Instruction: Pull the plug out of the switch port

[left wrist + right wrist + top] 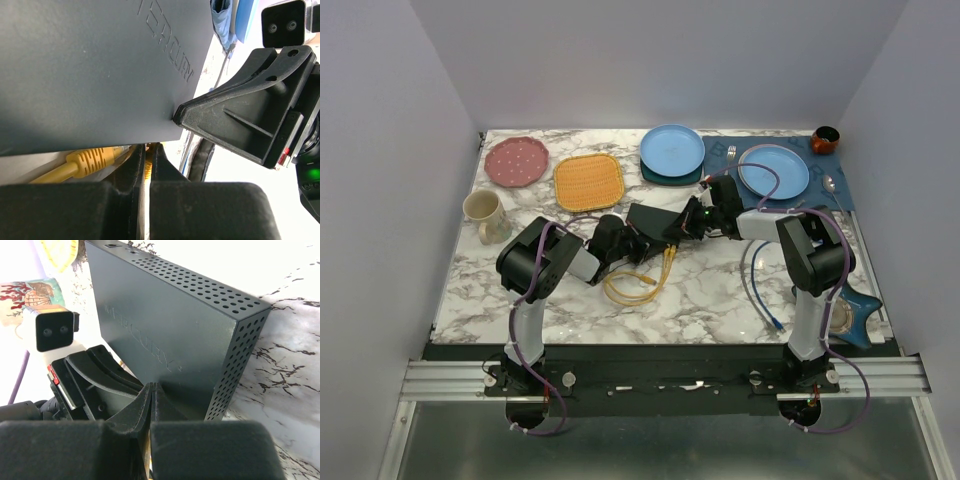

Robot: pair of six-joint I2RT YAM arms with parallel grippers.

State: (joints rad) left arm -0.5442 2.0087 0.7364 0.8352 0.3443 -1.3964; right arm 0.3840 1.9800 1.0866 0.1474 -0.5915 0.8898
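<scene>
The switch [655, 220] is a flat black box in the middle of the table, between both grippers. It fills the left wrist view [90, 65] and stands tilted in the right wrist view [165, 330]. A yellow plug [92, 160] sits at its lower edge, and its cable coils on the table [635, 285]. My left gripper [636, 246] [147, 147] is below that edge, shut on a second ribbed yellow plug that shows in the slit between its fingers. My right gripper [686, 228] [155, 386] is shut, its tip against the switch's face near a corner.
A mug [483, 212], a pink plate [516, 161], an orange mat [588, 182] and a blue plate [672, 150] stand behind. A blue placemat [840, 185] with a plate and a brown cup [825, 139] is at the back right. A blue cable [760, 290] lies at the right front.
</scene>
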